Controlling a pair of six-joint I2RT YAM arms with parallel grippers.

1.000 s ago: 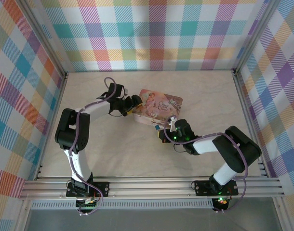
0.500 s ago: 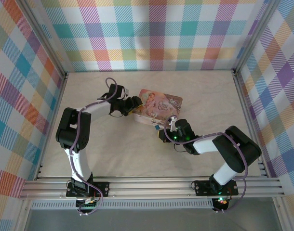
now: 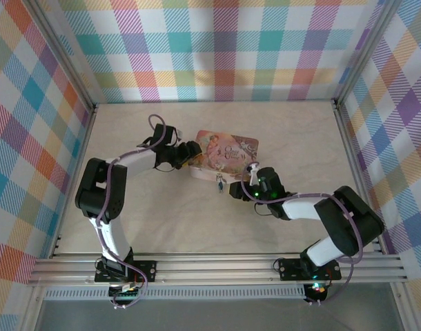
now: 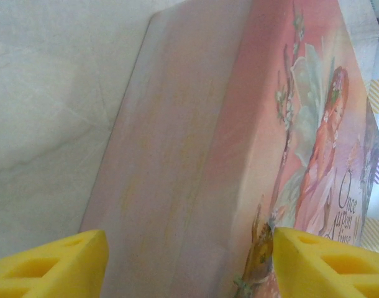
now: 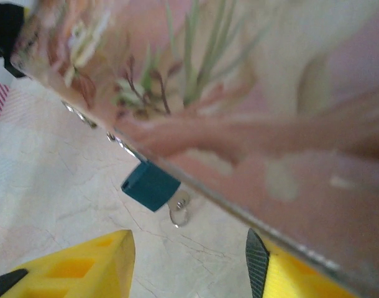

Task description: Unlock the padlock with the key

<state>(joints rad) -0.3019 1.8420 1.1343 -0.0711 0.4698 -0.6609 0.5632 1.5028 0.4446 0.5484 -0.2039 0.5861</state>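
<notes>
The right gripper [image 5: 189, 267] is held spread and empty, the padlock [image 5: 150, 185] just ahead.
The padlock is hung at the tin box's [image 5: 258, 93] near edge, long axis slanted toward the table [image 5: 53, 180], with what is judged the key [image 5: 179, 211] at its lower end. The left gripper [image 4: 189, 261] is clamped across the tin box; the right arm is nearer.

Pale marbled tabletop [image 3: 162, 227] within pastel plaid walls [image 3: 217, 48], aluminium rail [image 3: 217, 265] along near edge.

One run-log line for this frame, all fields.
left gripper: gripping tin box | right gripper: open, empty, near padlock | padlock: hanging off tin box edge | key: apparently in padlock
</notes>
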